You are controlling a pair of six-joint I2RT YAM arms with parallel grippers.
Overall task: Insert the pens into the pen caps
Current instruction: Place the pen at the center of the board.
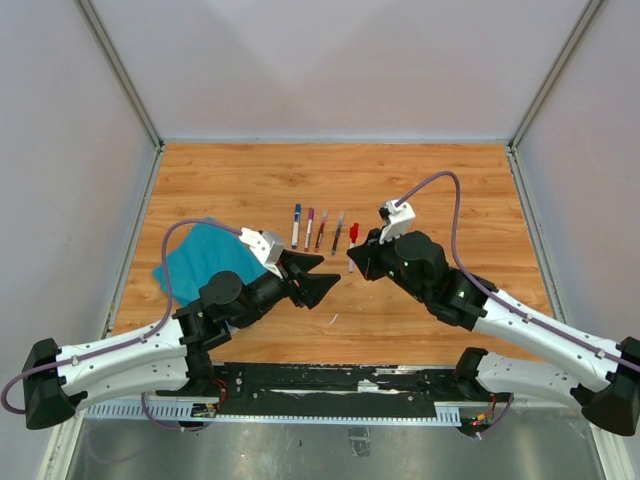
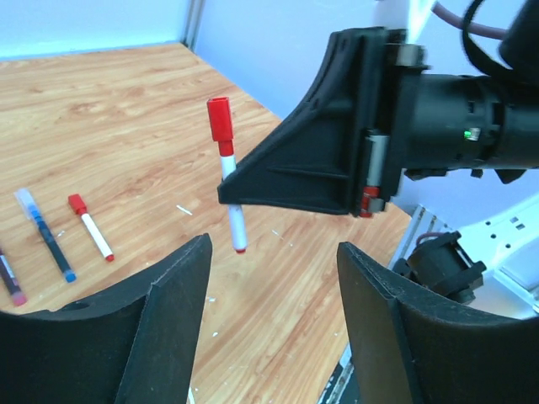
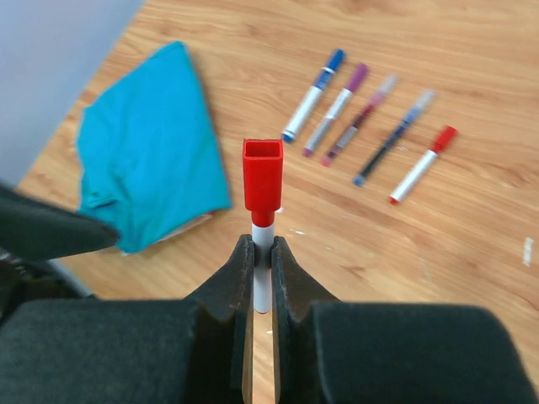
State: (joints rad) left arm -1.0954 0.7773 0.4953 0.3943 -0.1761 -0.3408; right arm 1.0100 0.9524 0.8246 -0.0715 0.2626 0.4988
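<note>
My right gripper [image 3: 263, 244] is shut on the white barrel of a pen [image 3: 262, 278] held upright above the table. A red pen cap [image 3: 262, 181] sits on the pen's upper end. In the left wrist view the same pen [image 2: 232, 198] with its red cap [image 2: 219, 118] hangs from the right gripper's black fingers [image 2: 295, 172]. My left gripper [image 2: 274, 246] stands open just short of it with nothing between its jaws. Several capped pens [image 3: 337, 109] lie side by side on the wood: blue, purple, pinkish, dark and red [image 3: 417, 164]. From above, the two grippers, left [image 1: 322, 284] and right [image 1: 352, 260], face each other.
A teal cloth [image 1: 205, 258] lies on the wooden table [image 1: 440, 190] behind my left arm. The row of pens [image 1: 309, 228] lies just beyond the grippers. Pale walls with metal posts [image 1: 130, 95] enclose the table on three sides.
</note>
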